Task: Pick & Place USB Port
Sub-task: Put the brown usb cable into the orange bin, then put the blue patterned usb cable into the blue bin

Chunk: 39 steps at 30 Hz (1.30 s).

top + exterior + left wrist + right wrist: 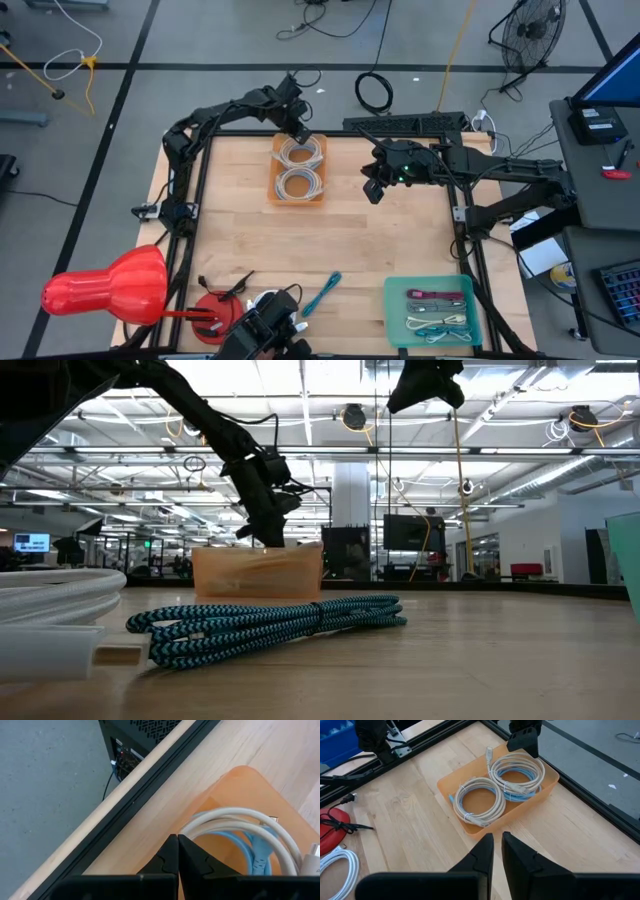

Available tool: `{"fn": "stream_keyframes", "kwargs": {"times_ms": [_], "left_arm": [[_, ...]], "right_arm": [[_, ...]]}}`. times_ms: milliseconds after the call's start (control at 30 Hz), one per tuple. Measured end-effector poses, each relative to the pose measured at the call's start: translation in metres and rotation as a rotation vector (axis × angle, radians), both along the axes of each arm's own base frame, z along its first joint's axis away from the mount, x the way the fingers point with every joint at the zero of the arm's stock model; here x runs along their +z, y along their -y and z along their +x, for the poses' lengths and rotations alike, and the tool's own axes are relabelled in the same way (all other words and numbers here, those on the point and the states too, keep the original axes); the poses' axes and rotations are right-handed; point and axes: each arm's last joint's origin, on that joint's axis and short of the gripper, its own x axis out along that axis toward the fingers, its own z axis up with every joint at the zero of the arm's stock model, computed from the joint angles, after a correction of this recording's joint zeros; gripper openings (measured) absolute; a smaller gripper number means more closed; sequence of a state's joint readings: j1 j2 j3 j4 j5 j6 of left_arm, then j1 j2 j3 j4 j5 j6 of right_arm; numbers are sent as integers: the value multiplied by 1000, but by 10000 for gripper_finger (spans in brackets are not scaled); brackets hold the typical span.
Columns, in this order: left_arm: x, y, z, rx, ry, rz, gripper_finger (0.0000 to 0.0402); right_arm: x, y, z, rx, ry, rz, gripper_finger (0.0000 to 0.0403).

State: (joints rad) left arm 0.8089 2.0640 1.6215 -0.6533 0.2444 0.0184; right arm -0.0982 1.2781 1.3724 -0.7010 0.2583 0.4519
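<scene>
The left gripper point(298, 130) hung over the far end of the orange bin point(298, 195), its fingers point(172, 862) pressed together with nothing between them. In the left wrist view they pointed down at the bin's rim, just beside a white cable coil point(240, 827) lying over a light blue cable point(252, 852).

The right gripper point(373, 188) hovered above the bare table point(400, 240), to the right of the bin and clear of it. Its fingers point(481, 851) stood a narrow gap apart and held nothing. Seen from the right wrist, the bin point(470, 827) held 2 white coils, 1 nearer point(479, 800) and 1 farther point(517, 774), the farther one over the blue cable.

A braided blue cable point(322, 294) lay on the table near the front edge, well apart from both grippers; in the low view it showed as a folded bundle point(270, 625). A green tray point(392, 320) at the front right held several small cables point(438, 312). A red object point(110, 285) sat at the front left corner.
</scene>
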Motion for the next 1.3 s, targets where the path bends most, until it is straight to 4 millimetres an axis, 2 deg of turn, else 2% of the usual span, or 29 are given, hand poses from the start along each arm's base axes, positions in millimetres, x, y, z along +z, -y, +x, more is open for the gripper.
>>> {"fn": "stream_keyframes", "kwargs": {"times_ms": [367,633,767,867,1000,1200,1300], "left_arm": [[5,2,0,-12,23,-6,0],[50,9,-9,-19,127,69,0],[78,21,-17,-58,234,22,0],[98,39,-19,-113,298,-33,0],[122,76,-20,-195,306,-87,0],[143,149,-19,-331,188,-188,0],[149,187,-16,-341,95,-196,0]], "right_arm": [[0,0,0,0,0,0,29],[0,0,0,0,0,0,29],[0,0,0,0,0,0,29],[0,0,0,1,0,1,29],[0,0,0,12,1,9,29],[-1,-2,0,43,-9,39,29],[-3,-3,-3,76,-44,49,29]]}}
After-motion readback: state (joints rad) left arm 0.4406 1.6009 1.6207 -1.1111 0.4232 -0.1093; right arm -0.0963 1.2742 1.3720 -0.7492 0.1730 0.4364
